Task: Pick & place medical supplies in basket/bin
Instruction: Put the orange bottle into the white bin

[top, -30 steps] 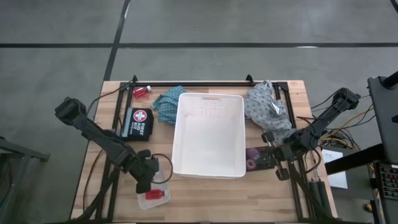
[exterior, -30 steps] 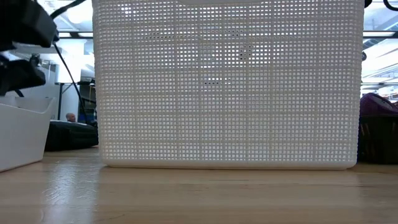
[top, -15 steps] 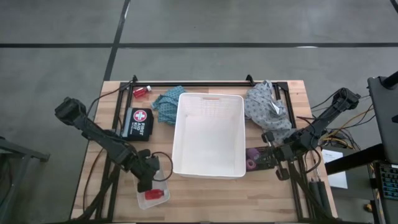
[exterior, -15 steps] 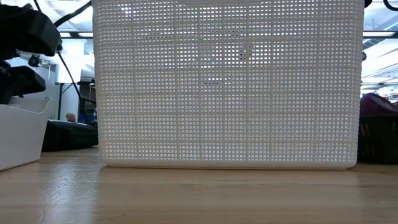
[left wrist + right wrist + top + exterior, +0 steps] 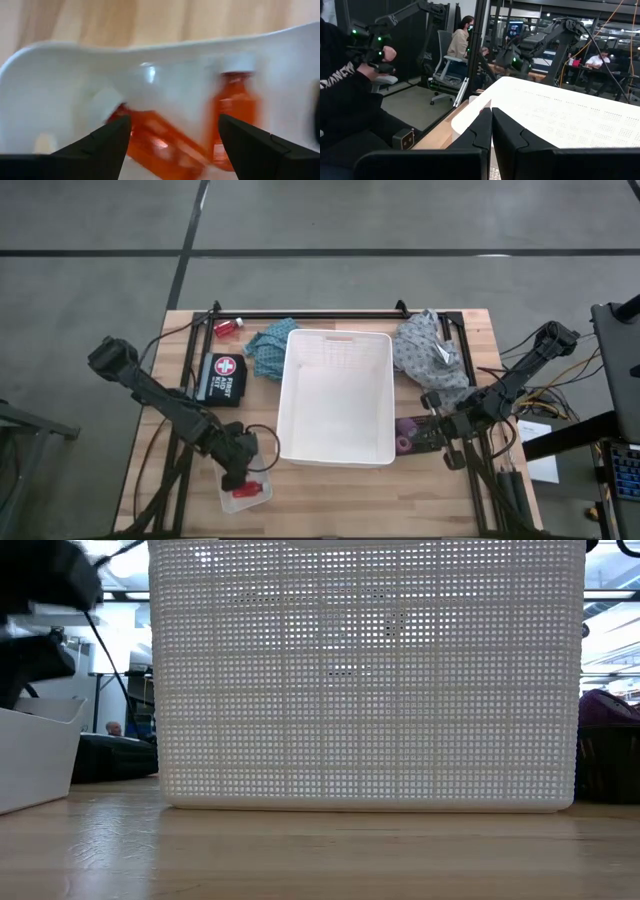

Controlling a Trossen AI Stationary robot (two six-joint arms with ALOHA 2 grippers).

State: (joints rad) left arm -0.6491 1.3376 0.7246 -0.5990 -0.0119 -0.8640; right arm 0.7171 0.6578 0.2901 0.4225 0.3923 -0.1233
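Small red bottles with white caps (image 5: 235, 120) lie inside the small shallow translucent-white rectangular tray (image 5: 232, 502) at the lower left of the high view, close to the table's near edge — two of them show blurred in the left wrist view. The left gripper (image 5: 235, 472) hangs right over that tray, its two dark fingers (image 5: 105, 145) spread wide apart and holding nothing. Up the frame, in the middle, stands the large deep white rectangular plastic basket with slotted rim (image 5: 336, 454). Just right of its near corner lie small purple rolls (image 5: 405, 434), with the right gripper (image 5: 432, 432) beside them, its fingers pressed together — whether they pinch anything I cannot tell. Farther back, a teal patterned bunched cloth (image 5: 267, 346) touches the basket's left side, a grey patterned bunched cloth (image 5: 428, 352) its right, and another red bottle (image 5: 228, 328) lies at the upper left.
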